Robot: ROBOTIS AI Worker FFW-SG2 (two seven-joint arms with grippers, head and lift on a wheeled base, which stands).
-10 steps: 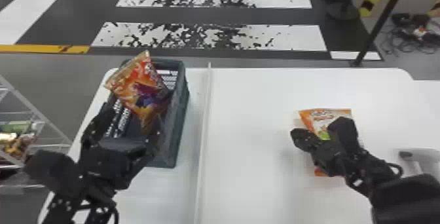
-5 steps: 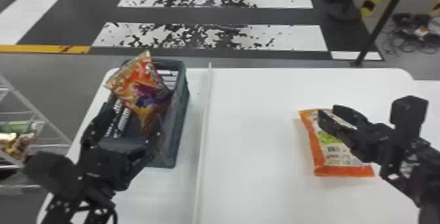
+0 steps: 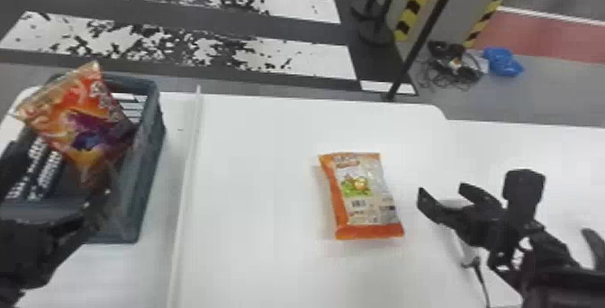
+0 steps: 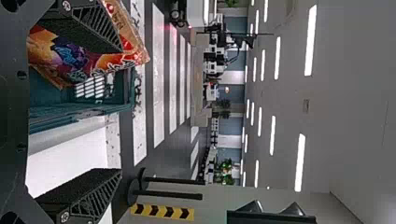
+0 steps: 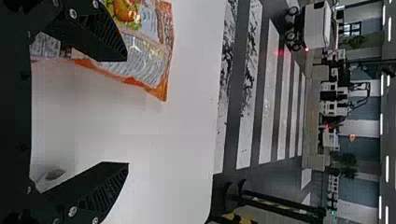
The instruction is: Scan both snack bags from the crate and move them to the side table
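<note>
Head view, crate (image 3: 146, 181): orange-purple bag (image 3: 83, 124) leans inside – on the far side of the left gripper (image 3: 60, 167)
Head view, table (image 3: 252, 176): orange-white bag (image 3: 364, 192) lies flat – left of the right gripper (image 3: 472, 187), apart
Left wrist view, left gripper: wide
Right wrist view, right gripper: wide

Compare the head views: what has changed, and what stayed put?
The right gripper moved rightward off the snack bag on the table, and the head view turned right. Nothing was newly gripped. That bag, the other bag at the crate and the left gripper there stayed put.
</note>
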